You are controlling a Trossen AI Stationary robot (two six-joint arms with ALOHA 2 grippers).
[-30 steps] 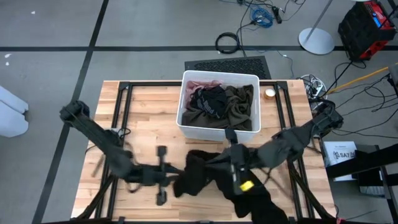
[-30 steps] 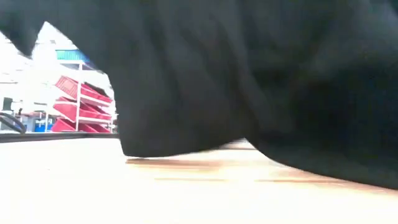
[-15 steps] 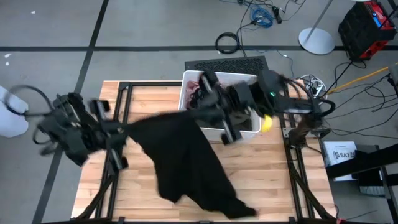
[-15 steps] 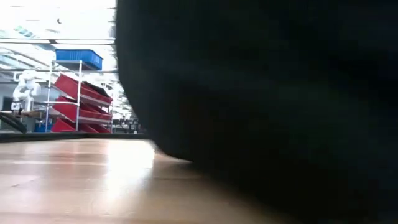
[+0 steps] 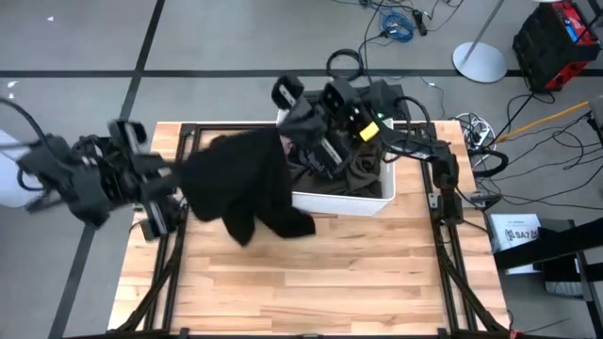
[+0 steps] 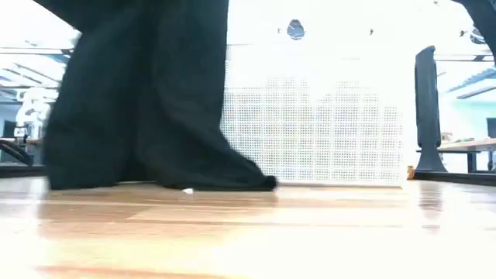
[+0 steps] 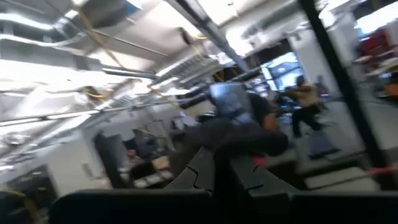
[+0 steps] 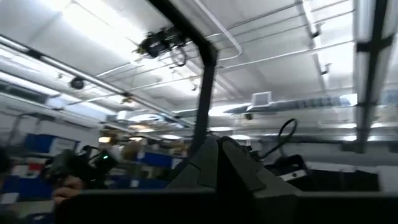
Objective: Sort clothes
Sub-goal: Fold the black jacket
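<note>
A black garment [image 5: 240, 179] hangs between my two raised grippers, just left of the white bin [image 5: 382, 193]. My left gripper [image 5: 177, 177] is shut at its left end, and my right gripper [image 5: 285, 139] is shut at its right end, over the bin's left rim. In the low view the garment [image 6: 147, 101] hangs down and its lower end [image 6: 194, 182] rests on the table. An olive-green garment [image 5: 363, 155] and another dark one [image 5: 316, 169] lie in the bin. Both wrist views look up at the ceiling past shut fingers [image 7: 217, 171] [image 8: 217, 162]. My left gripper holds the black garment's left upper edge [image 5: 193, 168], coming from the table's left. The garment hangs below. My right gripper holds the garment's right upper edge [image 5: 275, 143] from the right. The cloth sags between the two holds, its lower end on the table.
The white perforated bin [image 6: 325, 132] stands at the table's far middle. A small round object [image 5: 407, 141] lies by its right side. The wooden tabletop [image 5: 330, 282] is bare in front of the bin. People and shelving show in the room beyond.
Both grippers have risen and gone toward the table's far edge, the left one also toward the left edge. The black garment, which lay by the near edge, has been lifted and carried along. It now hangs beside the bin with only its lower end on the table.
</note>
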